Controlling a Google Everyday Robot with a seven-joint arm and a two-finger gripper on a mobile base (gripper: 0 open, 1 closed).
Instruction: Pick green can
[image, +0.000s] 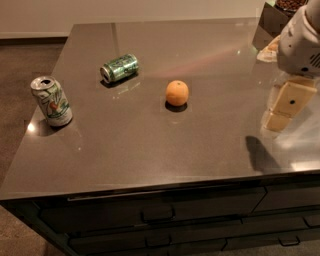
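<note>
The green can lies on its side on the dark countertop, at the back left, its silver end facing left. My gripper hangs above the counter's right side, far to the right of the green can and well apart from it. Nothing shows in its grasp.
A mostly white can with green and orange marks stands upright near the left edge. An orange sits mid-counter, between the green can and the gripper. A dark container stands at the back right corner. Drawers run below the front edge.
</note>
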